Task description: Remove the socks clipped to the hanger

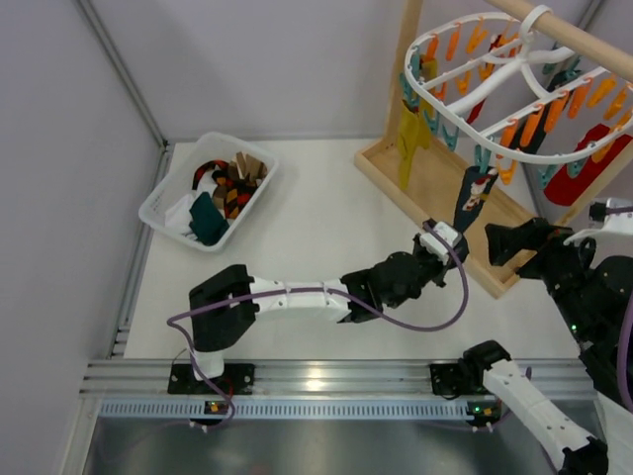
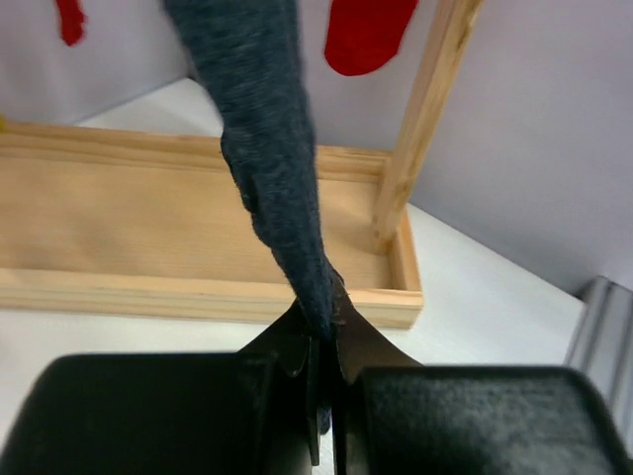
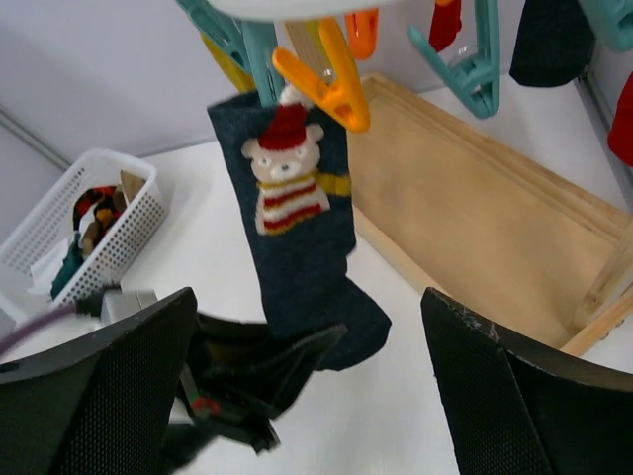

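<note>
The dark navy sock (image 3: 297, 247) is hung from the hanger (image 1: 492, 67) by a teal clip (image 3: 321, 84), above the near edge of the wooden tray (image 3: 475, 228). Its long axis is held nearly upright: the cuff is pointed up at the clip, and the bear pattern is turned towards the right wrist camera. The lower end is pinched between the pressed-together fingers of the left gripper (image 2: 321, 336), from which the fabric is seen rising and leaning left. The right gripper (image 3: 312, 376) is kept spread wide just beside the sock, with nothing held. A mustard sock (image 1: 410, 139) and a red sock (image 1: 593, 163) are clipped elsewhere on the hanger.
</note>
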### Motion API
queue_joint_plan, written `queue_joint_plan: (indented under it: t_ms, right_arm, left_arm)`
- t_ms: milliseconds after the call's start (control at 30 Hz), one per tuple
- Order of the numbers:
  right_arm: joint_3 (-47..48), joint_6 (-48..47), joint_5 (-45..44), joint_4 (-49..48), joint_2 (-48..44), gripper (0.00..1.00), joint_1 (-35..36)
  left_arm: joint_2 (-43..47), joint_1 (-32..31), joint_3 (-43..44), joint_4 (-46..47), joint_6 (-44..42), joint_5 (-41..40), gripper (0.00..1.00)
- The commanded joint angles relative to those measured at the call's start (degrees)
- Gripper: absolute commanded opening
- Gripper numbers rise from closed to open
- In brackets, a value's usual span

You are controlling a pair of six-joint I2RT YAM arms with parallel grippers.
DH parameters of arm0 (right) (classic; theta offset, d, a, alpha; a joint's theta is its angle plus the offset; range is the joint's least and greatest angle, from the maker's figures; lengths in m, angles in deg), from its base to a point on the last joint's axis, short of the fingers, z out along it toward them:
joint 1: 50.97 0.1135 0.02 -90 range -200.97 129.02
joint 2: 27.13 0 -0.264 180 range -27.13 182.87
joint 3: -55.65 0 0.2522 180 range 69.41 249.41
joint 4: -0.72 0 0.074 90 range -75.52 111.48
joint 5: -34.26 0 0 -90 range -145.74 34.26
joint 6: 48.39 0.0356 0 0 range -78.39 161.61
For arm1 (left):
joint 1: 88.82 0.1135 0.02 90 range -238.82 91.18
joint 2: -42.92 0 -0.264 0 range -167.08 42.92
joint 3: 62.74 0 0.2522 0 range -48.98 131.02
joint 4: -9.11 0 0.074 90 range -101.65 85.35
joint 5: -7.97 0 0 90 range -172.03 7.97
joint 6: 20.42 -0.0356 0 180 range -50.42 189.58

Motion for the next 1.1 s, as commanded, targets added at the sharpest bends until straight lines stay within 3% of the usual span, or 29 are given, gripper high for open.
queue_joint_plan:
  t_ms: [0, 133, 300, 633, 1067]
  right_arm:
    - [7.50, -0.42, -2.92, 2.01, 4.20, 0.90, -0.49]
    - [17.06, -3.32, -3.36, 6.56, 12.79, 0.77, -0.49]
    - [27.27, -6.57, -3.98, 13.96, 22.83, 0.64, -0.58]
    - [37.56, -8.25, -9.07, 18.71, 35.31, 0.55, 0.82]
    - [40.56, -5.09, -41.65, 24.86, 44.72, 0.52, 14.62]
  left_arm:
    - [-1.67, -3.72, 5.16, 3.26, -9.87, -16.70, 0.00]
    - [-6.85, -7.51, 10.88, 3.26, -18.32, -22.87, 0.00]
    - [-10.37, -9.98, 16.51, 3.26, -22.64, -27.44, 0.00]
    - [-16.61, -10.86, 24.43, 2.74, -28.10, -31.06, 0.00]
    - [-19.69, -10.86, 29.00, -1.57, -25.82, -27.72, 0.00]
